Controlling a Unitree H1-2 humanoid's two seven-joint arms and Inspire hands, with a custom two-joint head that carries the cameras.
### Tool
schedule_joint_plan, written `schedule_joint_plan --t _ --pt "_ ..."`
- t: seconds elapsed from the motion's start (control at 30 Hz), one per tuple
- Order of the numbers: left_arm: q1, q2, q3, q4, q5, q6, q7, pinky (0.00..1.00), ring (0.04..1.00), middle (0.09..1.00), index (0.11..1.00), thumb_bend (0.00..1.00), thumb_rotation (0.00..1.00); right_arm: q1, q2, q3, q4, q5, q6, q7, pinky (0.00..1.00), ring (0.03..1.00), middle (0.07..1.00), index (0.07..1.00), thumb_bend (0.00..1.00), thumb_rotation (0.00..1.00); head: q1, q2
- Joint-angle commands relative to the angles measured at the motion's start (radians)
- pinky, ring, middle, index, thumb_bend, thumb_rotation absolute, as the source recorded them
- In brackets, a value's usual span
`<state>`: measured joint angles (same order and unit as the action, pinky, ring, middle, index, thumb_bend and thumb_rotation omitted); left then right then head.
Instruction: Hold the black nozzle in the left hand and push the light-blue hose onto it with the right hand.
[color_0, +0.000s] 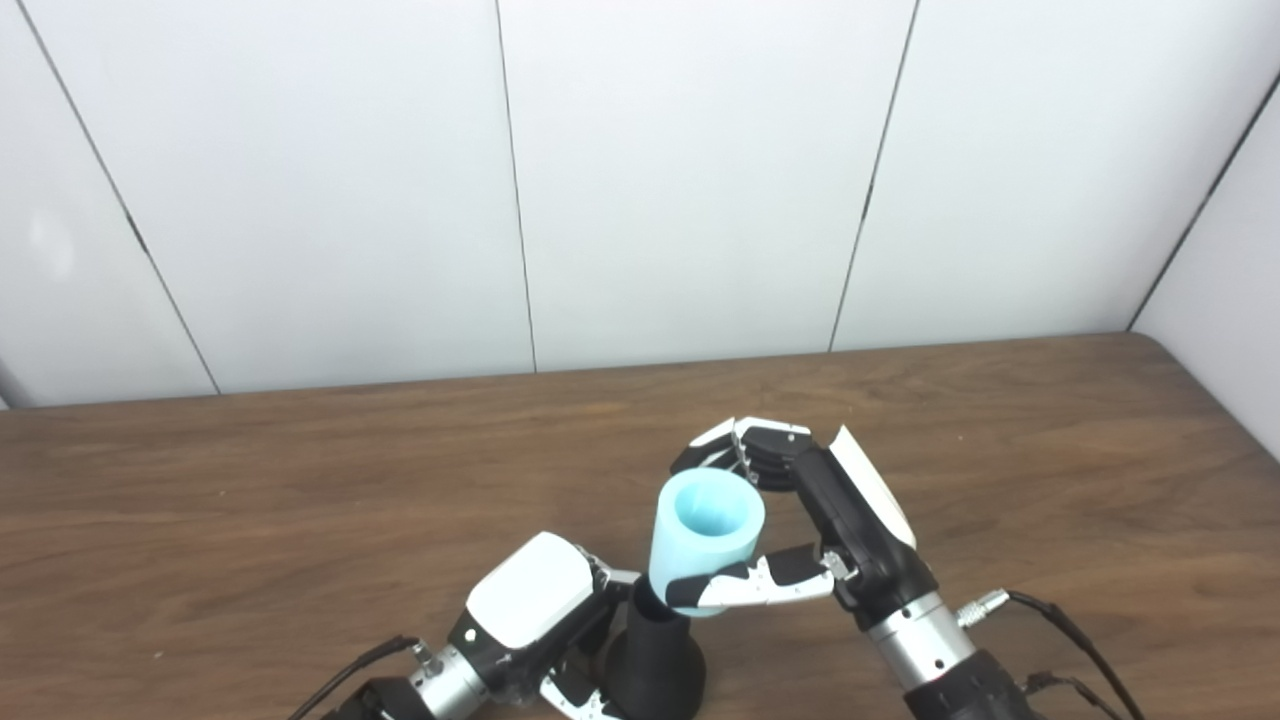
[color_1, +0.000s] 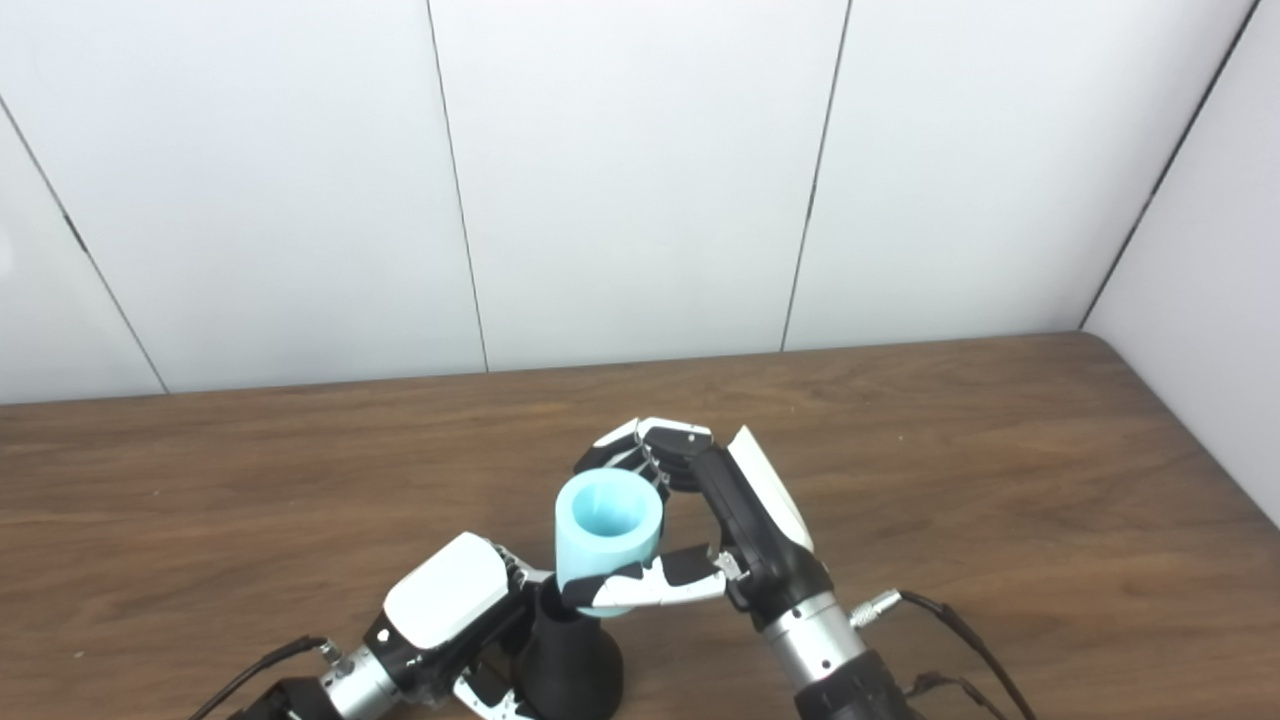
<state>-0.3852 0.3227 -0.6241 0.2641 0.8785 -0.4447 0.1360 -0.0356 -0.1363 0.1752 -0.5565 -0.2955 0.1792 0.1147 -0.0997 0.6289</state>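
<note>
**Hose meets nozzle as two hands line up the fit**

At the near edge of the wooden counter (color_0: 300, 480), the left hand (color_0: 530, 610) was closed around the wide lower body of the black nozzle (color_0: 655, 660), holding it upright with its narrow neck pointing up. The right hand (color_0: 790, 520) was closed on the light-blue hose (color_0: 705, 535), thumb across its near side and fingers (color_0: 745, 445) curled behind its far side. The hose stood nearly upright, tipped slightly to the right, its open mouth facing up toward the cameras. Its lower end sat right at the top of the nozzle's neck; whether it had begun to slide over the neck or merely rested on it could not be told, since the thumb and the hose itself hid the joint.

To finish the step well, the push would likely need to run straight down the line of the nozzle, so the slight tilt of the hose should probably be corrected first. A crooked push could jam one edge of the soft tube against the neck and buckle it. The right hand gripped low on the hose, which should help keep the wall stiff near the joint, though too tight a squeeze might flatten the bore and block entry. The left hand would need to hold firm against the counter, because the nozzle's base looked free to slide or tip under a downward load.
</note>
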Motion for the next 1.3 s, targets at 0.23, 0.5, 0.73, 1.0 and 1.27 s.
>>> schedule_joint_plan --t 0.23,0.5,0.73,1.0,1.27 --pt "0.041 -0.010 -0.022 0.064 0.047 0.033 -0.039 0.17 0.231 0.424 0.483 0.52 0.00 0.004 0.021 0.013 -0.061 0.018 -0.028 0.026 0.27 0.379 0.487 0.544 0.51 0.00 -0.001 0.002" --pt "0.045 -0.010 -0.022 0.057 0.045 0.036 -0.048 0.16 0.224 0.471 0.478 0.52 0.00 0.020 0.033 0.023 -0.024 0.013 -0.057 0.024 0.26 0.376 0.477 0.551 0.51 0.00 -0.001 0.002" --pt "0.047 -0.010 -0.023 0.049 0.044 0.040 -0.058 0.17 0.228 0.426 0.483 0.52 0.00 0.020 0.042 0.032 -0.001 0.002 -0.066 0.031 0.20 0.345 0.465 0.557 0.50 0.00 0.004 -0.002" --pt "0.058 -0.008 -0.017 0.031 0.045 0.040 -0.068 0.17 0.237 0.383 0.488 0.52 0.00 0.023 0.031 0.044 0.080 -0.064 -0.220 -0.013 0.21 0.350 0.466 0.553 0.51 0.00 0.005 -0.003" --pt "0.061 -0.008 -0.017 0.026 0.050 0.038 -0.067 0.18 0.247 0.386 0.490 0.52 0.00 0.009 0.024 0.037 0.163 -0.096 -0.366 -0.050 0.24 0.364 0.485 0.545 0.51 0.00 0.004 -0.005"
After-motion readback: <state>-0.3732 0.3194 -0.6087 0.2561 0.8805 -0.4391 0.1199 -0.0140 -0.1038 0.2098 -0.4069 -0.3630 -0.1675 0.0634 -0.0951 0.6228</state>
